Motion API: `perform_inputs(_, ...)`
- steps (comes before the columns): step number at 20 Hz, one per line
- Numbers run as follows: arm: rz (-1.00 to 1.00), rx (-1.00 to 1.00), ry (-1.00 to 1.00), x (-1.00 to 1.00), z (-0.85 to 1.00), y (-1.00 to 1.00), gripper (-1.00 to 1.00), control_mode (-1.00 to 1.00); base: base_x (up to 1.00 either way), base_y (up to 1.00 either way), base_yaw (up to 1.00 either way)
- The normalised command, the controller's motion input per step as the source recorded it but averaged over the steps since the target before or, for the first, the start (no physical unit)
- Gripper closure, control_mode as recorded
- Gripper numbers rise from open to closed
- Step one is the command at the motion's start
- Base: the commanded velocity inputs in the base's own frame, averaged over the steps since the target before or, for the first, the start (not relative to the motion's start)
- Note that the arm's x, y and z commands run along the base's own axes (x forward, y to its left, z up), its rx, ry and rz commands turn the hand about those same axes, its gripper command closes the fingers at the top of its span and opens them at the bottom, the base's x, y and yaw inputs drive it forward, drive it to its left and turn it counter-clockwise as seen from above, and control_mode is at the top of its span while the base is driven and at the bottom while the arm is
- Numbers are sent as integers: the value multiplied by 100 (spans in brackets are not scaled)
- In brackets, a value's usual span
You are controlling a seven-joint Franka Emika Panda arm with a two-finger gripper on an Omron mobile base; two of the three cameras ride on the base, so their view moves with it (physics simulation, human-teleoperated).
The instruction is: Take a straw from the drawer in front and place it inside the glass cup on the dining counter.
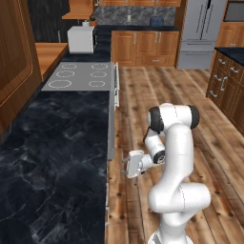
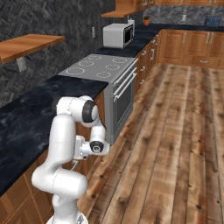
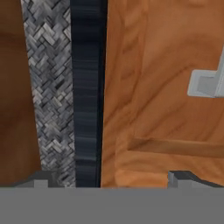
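My gripper (image 1: 127, 167) hangs at the end of the folded arm, just below the edge of the black worktop, and points at the cabinet fronts. In the hand view the gripper (image 3: 111, 179) is open, its two fingertips set wide apart with nothing between them. Close ahead is the medium-brown wooden drawer (image 3: 166, 87) front, which is shut. The end of its silver bar handle (image 3: 204, 83) shows at the right edge. The straw is hidden. The glass cup and the dining counter are out of view.
A black marble worktop (image 1: 52, 157) runs along the left, with a grey herringbone wall (image 2: 43, 22) behind it. Further on stand a stove (image 1: 81, 76), a microwave (image 1: 81, 39) and a fridge (image 1: 200, 28). Free wood floor (image 1: 157, 90) lies to the arm's right.
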Motion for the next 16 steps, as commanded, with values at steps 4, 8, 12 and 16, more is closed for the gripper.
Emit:
perform_inputs(4,3,1,-4,20,-9,13,-100,-100,0,0,0)
perform_inputs(8,3,1,-3,17,-10,8,-100,-100,0,0,0)
perform_inputs(12,0,0,-3,16,-19,2,-100,-100,0,0,0)
perform_inputs(16,0,0,-4,22,-25,6,-100,-100,0,0,0)
